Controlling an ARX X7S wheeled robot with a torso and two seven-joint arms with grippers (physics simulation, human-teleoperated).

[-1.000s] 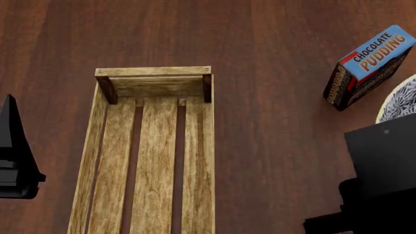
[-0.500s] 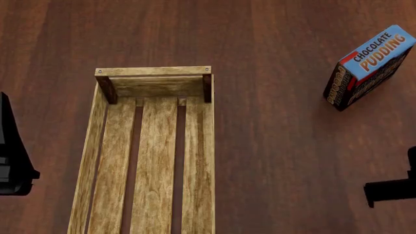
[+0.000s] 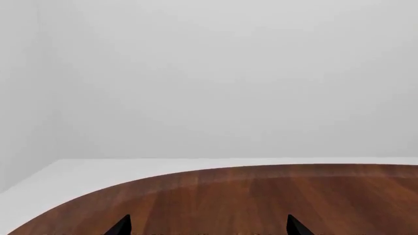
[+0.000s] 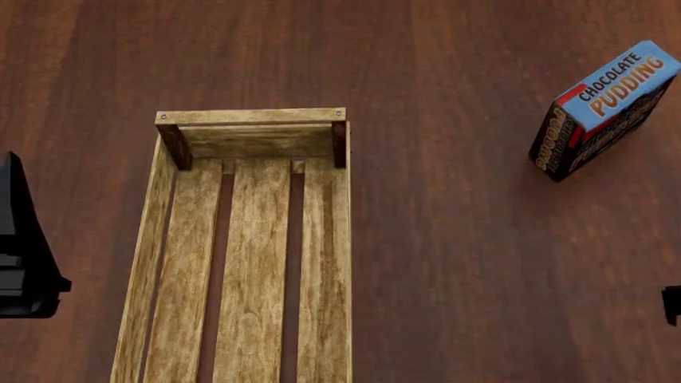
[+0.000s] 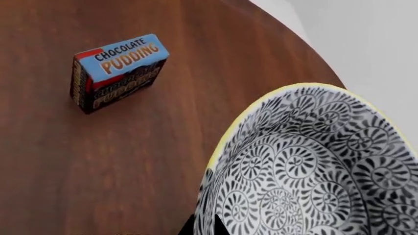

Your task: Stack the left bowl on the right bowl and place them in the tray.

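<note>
Rightward and out of the head view goes the right arm: a second ago its dark bulk and a patterned rim sat at four o'clock, now only a sliver shows at the edge. Its wrist camera shows the bowl (image 5: 313,166) pinched at the rim by the right gripper (image 5: 203,226), with the pudding box (image 4: 602,109) at ten o'clock. Left gripper (image 3: 207,227) hangs spread and empty. At centre, the tray (image 4: 149,263) holds nothing, so placing looks some way off.

On the wooden surface (image 4: 447,263) there are one tray (image 4: 252,255), one pudding box (image 4: 602,109) and one patterned bowl (image 5: 313,171).
</note>
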